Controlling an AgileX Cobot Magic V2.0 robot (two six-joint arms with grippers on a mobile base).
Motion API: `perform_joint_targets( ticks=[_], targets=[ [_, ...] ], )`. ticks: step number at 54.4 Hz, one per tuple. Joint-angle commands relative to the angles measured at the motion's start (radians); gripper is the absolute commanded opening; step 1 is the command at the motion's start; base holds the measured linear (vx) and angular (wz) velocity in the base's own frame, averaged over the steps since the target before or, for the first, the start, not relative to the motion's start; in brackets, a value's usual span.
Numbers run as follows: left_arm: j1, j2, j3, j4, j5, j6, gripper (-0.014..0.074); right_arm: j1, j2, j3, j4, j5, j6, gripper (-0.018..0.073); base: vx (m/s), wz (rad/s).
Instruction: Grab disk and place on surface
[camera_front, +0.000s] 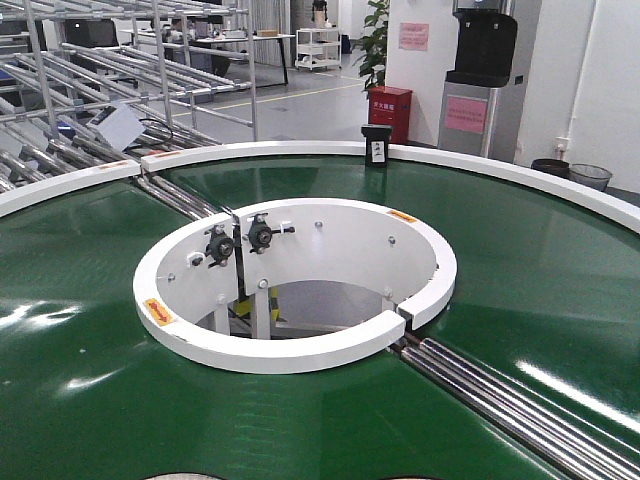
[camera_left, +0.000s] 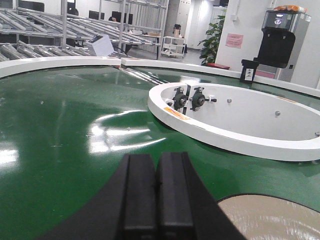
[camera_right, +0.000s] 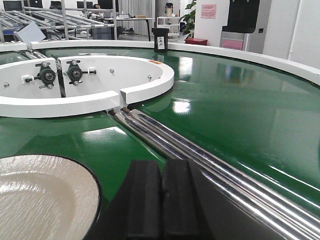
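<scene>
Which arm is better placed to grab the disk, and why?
Probably the right: the disk fills more of its wrist view, close beside the shut right gripper. The left gripper, also shut, sees less of it.

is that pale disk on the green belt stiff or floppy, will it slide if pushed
Probably stiff: the disk keeps a crisp round edge and lies flat. The glossy belt suggests it may slide when nudged. Lying flat, it seems unlikely to roll.

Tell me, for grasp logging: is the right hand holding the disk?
No, the right hand is shut empty, the disk lying beside it.
</scene>
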Motion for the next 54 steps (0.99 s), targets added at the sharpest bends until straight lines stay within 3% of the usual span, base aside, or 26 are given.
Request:
perform_joint_targets(
  ticks=[1,44,54],
  targets=[
    [0.0,-0.004,-0.02,0.001,-0.079,-0.009,-0.0008,-0.005,-0.011,0.007,-0.015,-0.089,-0.007,-0.0005,0.0,0.0],
    [0.0,-0.004,-0.02,0.001,-0.079,-0.009,-0.0008,-0.005,-0.011,0.007,-0.015,-0.089,-0.007,-0.0005,0.0,0.0],
    [0.0,-0.004,-0.02,0.001,-0.16,-0.001,-0.0008,-0.006,-0.012,0.007,-0.033,-0.105,-0.021,-0.0005,0.0,0.0]
  ],
)
